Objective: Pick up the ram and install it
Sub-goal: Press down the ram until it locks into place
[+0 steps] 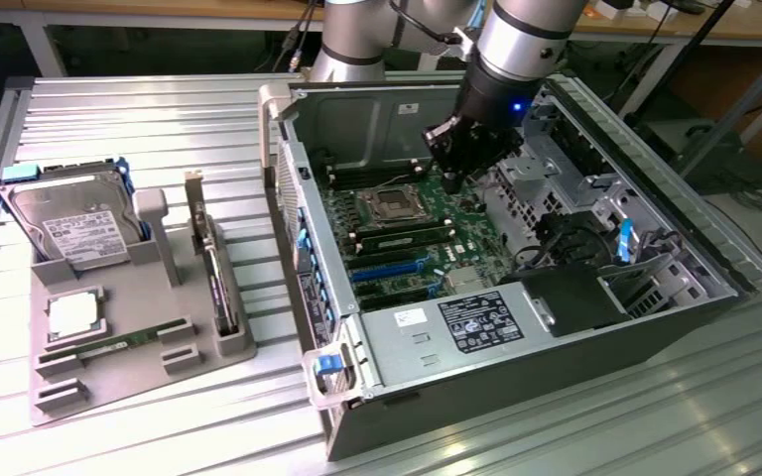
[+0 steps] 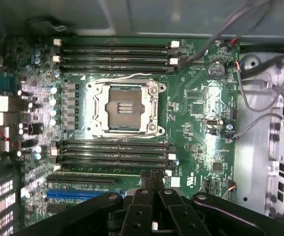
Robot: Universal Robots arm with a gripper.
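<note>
Hangs inside the open case with pincer shut tight, fingers pressed together, gripping nothing visible. Points pincer straight down at the motherboard, just off the socket toward the exterior view's right, close above the board; cannot tell whether touching. Comes down steeply from above with arm nearly upright, wrist leaning slightly toward the exterior view's left. Looks, from the wrist, over the bare socket and the slot rows on both sides of it.

Shows the ram lying flat in the grey tray on the bench, well apart from the pincer, near the tray's front edge. Shows a second green stick seemingly seated in the slots beside the socket, near the pincer. Holds also, in the tray, a hard drive and an upright card.
</note>
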